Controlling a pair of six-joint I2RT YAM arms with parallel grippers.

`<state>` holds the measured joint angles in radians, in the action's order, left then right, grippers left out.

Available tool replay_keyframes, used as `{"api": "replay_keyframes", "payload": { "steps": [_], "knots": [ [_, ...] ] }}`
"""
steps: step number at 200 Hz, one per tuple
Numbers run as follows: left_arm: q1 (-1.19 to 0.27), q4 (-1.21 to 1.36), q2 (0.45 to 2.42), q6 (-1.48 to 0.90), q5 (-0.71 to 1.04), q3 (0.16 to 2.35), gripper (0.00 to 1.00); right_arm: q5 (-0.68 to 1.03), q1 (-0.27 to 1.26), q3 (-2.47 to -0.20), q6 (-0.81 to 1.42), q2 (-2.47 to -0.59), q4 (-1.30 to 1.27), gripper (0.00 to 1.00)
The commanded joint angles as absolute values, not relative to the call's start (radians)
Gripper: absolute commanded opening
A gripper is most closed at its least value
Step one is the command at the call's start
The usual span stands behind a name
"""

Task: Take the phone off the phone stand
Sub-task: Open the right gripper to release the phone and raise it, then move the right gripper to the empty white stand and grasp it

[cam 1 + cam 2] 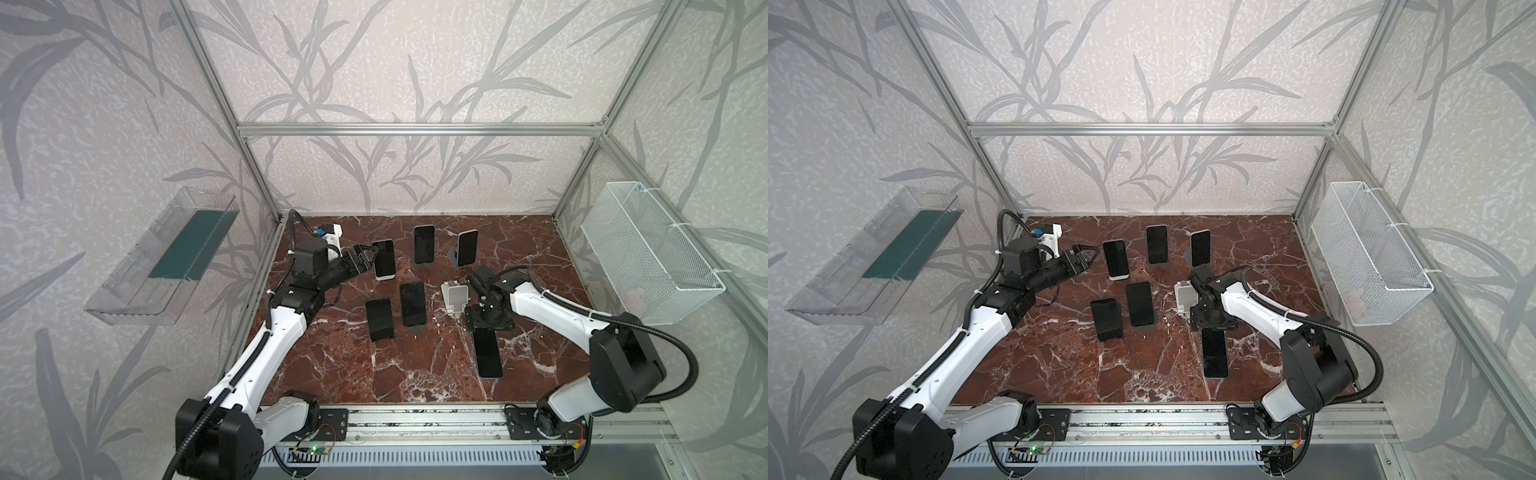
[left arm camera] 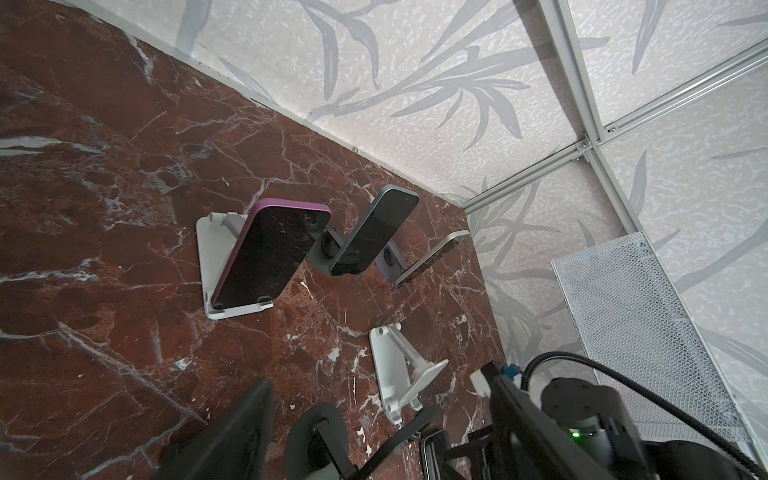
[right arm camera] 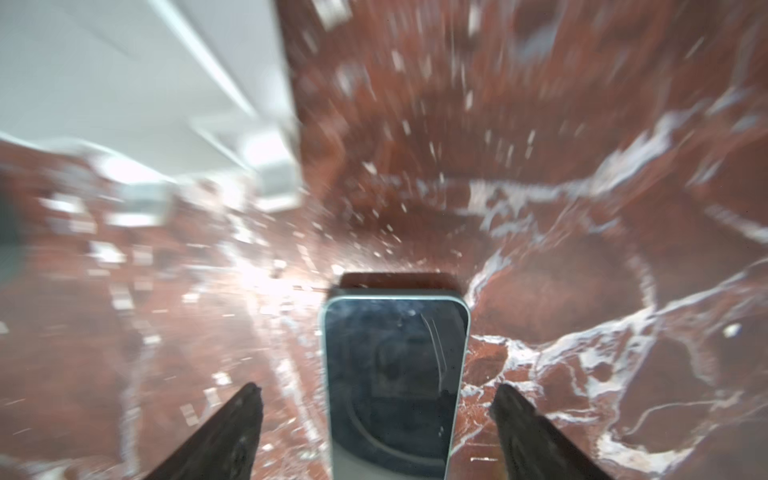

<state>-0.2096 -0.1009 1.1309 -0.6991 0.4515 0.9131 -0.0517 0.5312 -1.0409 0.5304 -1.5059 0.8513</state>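
Note:
A phone [image 1: 488, 355] [image 1: 1214, 353] with a pale green rim lies flat, screen up, on the marble table [image 1: 332, 374], at the front right. Just behind it stands an empty white phone stand [image 1: 455, 297] [image 2: 399, 374]. My right gripper [image 1: 487, 328] [image 3: 378, 390] points down over the phone's far end. It is open: its fingers [image 3: 232, 428] clear both sides of the phone [image 3: 395, 374]. My left gripper [image 1: 369, 255] [image 2: 374, 449] hovers open and empty at the back left, beside a purple phone [image 2: 266, 257] on a white stand.
Several other phones sit on stands: two more in the back row [image 1: 424, 244] [image 1: 467, 248] and two nearer the middle [image 1: 412, 303] [image 1: 379, 318]. A white wire basket [image 1: 648, 249] hangs on the right wall. A clear tray [image 1: 166, 257] hangs on the left wall.

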Motion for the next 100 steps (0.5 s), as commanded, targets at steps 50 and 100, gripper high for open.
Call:
{"api": "replay_keyframes", "payload": {
  "steps": [50, 100],
  "knots": [
    [-0.215, -0.115, 1.105, -0.683, 0.43, 0.916, 0.82, -0.098, 0.567, -1.173, 0.459, -1.408, 0.902, 0.89],
    [-0.215, -0.124, 1.1, -0.671, 0.398, 0.912, 0.82, -0.086, 0.583, -1.228, 0.438, -1.46, 0.822, 0.91]
  ]
}}
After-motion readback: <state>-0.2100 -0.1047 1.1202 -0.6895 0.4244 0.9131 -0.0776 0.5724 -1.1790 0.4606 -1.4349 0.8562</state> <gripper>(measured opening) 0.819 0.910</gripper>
